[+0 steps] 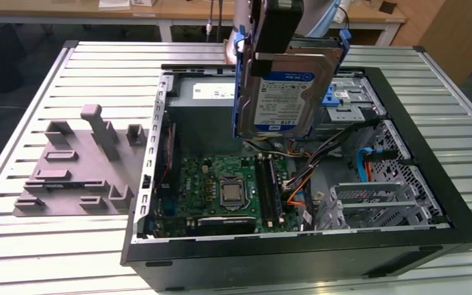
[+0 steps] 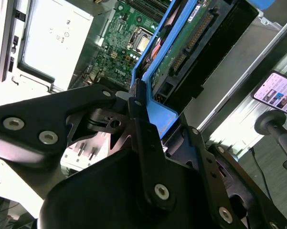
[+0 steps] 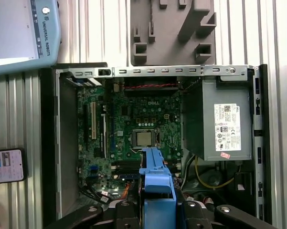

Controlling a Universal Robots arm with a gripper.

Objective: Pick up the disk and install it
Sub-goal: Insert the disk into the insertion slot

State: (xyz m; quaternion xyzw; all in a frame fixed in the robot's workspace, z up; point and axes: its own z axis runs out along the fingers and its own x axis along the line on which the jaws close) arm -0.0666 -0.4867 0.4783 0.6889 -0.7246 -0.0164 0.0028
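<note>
The disk [image 1: 289, 92], a silver hard drive with a white-and-blue label in a blue plastic bracket, hangs upright above the open computer case [image 1: 302, 255], over its back half. My gripper [image 1: 270, 43] is shut on the disk's upper end from above. In the second wrist view the black fingers [image 2: 137, 107] clamp the blue bracket edge of the disk [image 2: 181, 43], whose green circuit side and connector show. In the first wrist view the bracket of the disk [image 3: 155, 174] sticks out from the gripper [image 3: 155, 207] over the motherboard [image 3: 133, 129].
The case lies on its side on a slatted metal table [image 1: 56, 246]. Inside are the motherboard [image 1: 219, 184], a grey power supply [image 3: 227, 126], cables and a perforated drive cage [image 1: 383, 203]. A grey fixture block [image 1: 80, 166] sits at the exterior view's left. A phone [image 3: 7, 165] lies beside the case.
</note>
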